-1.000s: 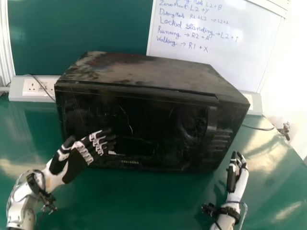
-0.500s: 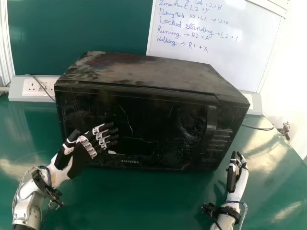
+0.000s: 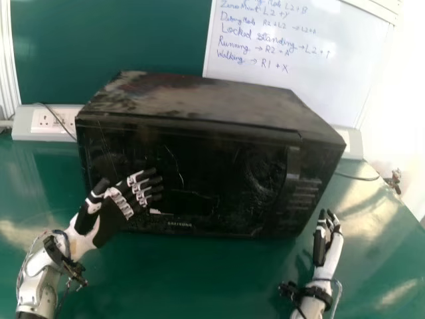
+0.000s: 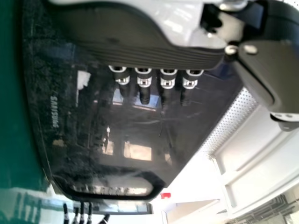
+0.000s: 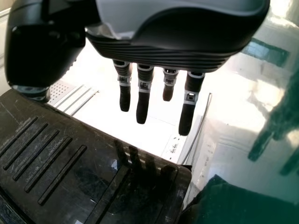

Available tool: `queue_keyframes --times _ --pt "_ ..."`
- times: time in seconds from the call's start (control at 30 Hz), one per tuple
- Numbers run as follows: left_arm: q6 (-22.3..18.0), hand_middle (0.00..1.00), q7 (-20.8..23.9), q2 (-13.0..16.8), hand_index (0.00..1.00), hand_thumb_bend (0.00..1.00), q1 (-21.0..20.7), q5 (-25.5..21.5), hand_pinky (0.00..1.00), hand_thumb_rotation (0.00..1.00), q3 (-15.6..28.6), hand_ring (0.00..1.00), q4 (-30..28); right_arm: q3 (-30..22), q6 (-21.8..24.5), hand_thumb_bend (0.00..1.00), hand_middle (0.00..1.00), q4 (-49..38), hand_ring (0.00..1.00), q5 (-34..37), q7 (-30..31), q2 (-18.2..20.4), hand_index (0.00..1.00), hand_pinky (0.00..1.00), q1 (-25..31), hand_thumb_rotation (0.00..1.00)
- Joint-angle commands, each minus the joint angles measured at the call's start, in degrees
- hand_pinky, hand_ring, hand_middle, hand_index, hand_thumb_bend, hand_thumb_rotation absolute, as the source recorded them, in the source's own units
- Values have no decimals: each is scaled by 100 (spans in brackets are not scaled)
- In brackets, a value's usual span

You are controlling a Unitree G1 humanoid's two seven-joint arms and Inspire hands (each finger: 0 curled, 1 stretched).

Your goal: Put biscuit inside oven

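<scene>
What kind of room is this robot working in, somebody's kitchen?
Probably a lab or workshop rather than a kitchen: a whiteboard behind the oven carries handwritten notes with words like "Running" and "Walking", and wall-style sockets sit in a strip along the back of the green table.

oven [image 3: 199, 100] interior hidden behind closed door [image 3: 199, 159], whiteboard [image 3: 345, 60] cut by head view's top edge, forearms [image 3: 38, 286] by its bottom edge
</scene>
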Motion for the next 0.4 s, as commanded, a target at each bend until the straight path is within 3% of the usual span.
queue_keyframes --times 0.0,0.13,0.3,0.37 --pt "119 96 -82 119 83 63 132 -195 91 4 81 99 -210 28 9 82 82 113 75 -44 -58 69 89 64 95 100" --pt "195 88 -252 230 81 63 425 -530 83 4 276 86 -496 31 6 83 81 114 73 -46 -70 75 89 62 89 100" --pt "277 66 -551 345 73 62 821 -1136 57 0 732 60 -665 30 0 84 81 134 73 11 -33 78 89 62 64 100" --pt "70 59 -709 388 68 66 924 -1274 44 0 1011 52 -508 22 -11 84 81 147 73 35 -17 77 89 61 49 100"
